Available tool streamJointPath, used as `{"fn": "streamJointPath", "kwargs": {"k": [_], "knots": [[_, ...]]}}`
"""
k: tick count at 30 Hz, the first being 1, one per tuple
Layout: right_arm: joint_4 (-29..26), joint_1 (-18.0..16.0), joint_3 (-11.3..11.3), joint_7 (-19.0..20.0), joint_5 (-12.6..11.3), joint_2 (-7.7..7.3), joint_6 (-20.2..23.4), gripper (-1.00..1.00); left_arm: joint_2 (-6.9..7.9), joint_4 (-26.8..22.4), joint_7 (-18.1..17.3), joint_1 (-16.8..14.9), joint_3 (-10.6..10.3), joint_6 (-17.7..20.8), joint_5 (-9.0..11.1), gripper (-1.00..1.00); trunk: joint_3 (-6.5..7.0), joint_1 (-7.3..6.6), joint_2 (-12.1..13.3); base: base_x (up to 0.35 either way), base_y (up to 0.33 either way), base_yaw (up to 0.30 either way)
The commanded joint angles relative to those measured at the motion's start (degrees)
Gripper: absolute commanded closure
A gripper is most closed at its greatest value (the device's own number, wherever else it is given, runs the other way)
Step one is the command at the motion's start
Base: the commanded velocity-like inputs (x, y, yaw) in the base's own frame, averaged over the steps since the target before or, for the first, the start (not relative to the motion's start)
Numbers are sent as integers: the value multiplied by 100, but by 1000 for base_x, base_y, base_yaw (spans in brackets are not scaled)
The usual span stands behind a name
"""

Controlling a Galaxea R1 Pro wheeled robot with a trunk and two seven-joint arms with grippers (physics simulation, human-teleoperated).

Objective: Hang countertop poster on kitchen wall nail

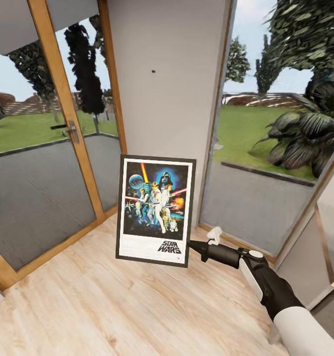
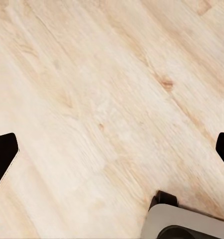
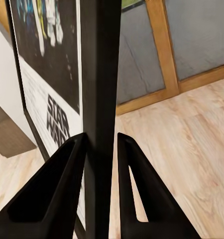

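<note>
1. The poster [image 1: 155, 211] hangs upright in the air in front of a pale wall panel, held by its lower right edge, with its bottom edge above the wood floor [image 1: 112, 306]. The print faces the head camera, "STAR WARS" lettering at the bottom.
2. The right gripper [image 3: 98, 149] pinches the black frame edge-on; in the right wrist view its two dark fingers [image 3: 57, 184] press against either side of the frame.
3. The wall nail [image 1: 153, 71] is a small dark dot on the panel, well above the poster's top edge, roughly over its middle.
4. The left gripper [image 2: 112, 149] points down at the floor, its fingertips spread wide apart with nothing between them.
5. Glass doors with wooden frames [image 1: 83, 148] flank the panel to the left, and a window [image 1: 266, 148] to the right.
6. Risks, as judged from here:
   - The grip sits low on one edge, so the poster may pivot or slip as it is lifted.
   - The nail is tiny, and the poster will likely hide it on approach, so the hanging point could miss.
   - Pushing against the wall could twist the frame out of the pinch and drop it.
</note>
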Motion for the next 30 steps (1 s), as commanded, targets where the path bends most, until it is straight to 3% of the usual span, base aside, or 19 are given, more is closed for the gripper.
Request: {"fn": "streamJointPath", "kwargs": {"k": [1,30], "knots": [[-1,-6,12,14,-71,-5,66,100,0,-4,-3,0,1,-8,-1,-100,-10,6,-11,209,289,0],[-1,-6,16,14,-73,-5,66,100,0,-4,-3,0,2,-9,-1,-100,-10,6,-11,209,295,0]]}}
